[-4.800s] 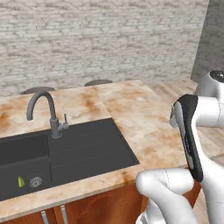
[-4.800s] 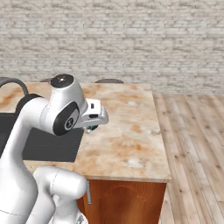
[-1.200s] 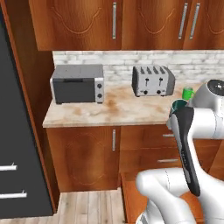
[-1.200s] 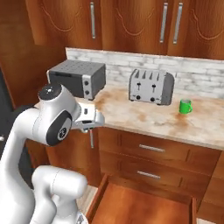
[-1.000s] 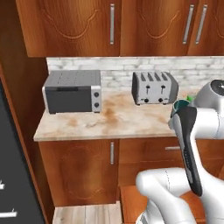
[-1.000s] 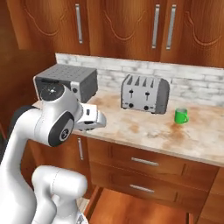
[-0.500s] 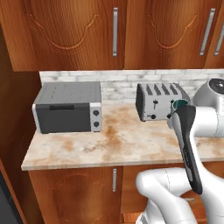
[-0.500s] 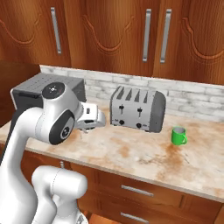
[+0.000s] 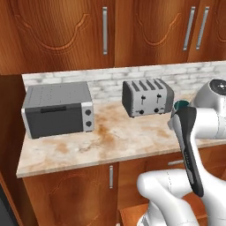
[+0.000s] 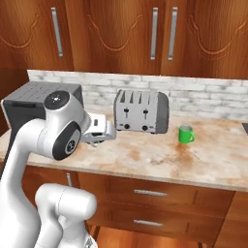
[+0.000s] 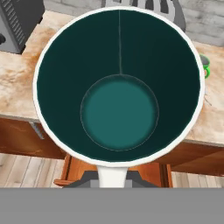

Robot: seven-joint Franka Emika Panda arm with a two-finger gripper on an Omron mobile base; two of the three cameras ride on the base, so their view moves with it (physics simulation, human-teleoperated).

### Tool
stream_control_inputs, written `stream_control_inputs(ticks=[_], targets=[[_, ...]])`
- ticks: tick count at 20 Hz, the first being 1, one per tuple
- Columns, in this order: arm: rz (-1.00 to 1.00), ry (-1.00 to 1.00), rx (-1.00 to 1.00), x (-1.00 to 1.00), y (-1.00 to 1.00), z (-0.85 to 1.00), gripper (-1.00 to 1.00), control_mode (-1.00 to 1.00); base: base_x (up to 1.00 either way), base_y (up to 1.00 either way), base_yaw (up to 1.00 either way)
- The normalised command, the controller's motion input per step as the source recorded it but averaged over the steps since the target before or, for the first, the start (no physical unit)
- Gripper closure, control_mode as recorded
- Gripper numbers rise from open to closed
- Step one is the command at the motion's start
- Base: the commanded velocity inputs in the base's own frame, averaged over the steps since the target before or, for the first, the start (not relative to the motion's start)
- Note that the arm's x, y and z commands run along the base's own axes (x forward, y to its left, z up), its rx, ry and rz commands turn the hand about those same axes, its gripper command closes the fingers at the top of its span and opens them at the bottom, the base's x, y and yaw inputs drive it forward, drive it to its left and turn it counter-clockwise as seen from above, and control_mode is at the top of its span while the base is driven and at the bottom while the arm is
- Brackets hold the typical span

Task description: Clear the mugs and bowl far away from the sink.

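Teal-lined mug (image 11: 119,87) with pale rim, clamped in the tool (image 11: 113,177), green mug (image 10: 185,134) beside toaster (image 10: 141,112)

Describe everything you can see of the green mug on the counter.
The green mug is small, bright green and glossy, like glazed ceramic or plastic. It stands upright on the marbled counter, right of the toaster and apart from it, well forward of the brick backsplash. Its handle points to the right in the right base view. Nothing touches it but the counter. In the hand view a sliver of it peeks past the rim of the teal-lined mug in the foreground.
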Motion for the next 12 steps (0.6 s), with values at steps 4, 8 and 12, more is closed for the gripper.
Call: stream_control_inputs(ticks=[4, 8, 12], targets=[[0.0, 0.0, 0.0, 0.0, 0.0, 0.0, 1.0, 1.0, 0.37, -0.37, -0.7], [0.0, 0.0, 0.0, 0.0, 0.0, 0.0, 1.0, 1.0, 0.38, -0.55, -0.69], [0.0, 0.0, 0.0, 0.0, 0.0, 0.0, 1.0, 1.0, 0.02, -0.61, -0.74]])
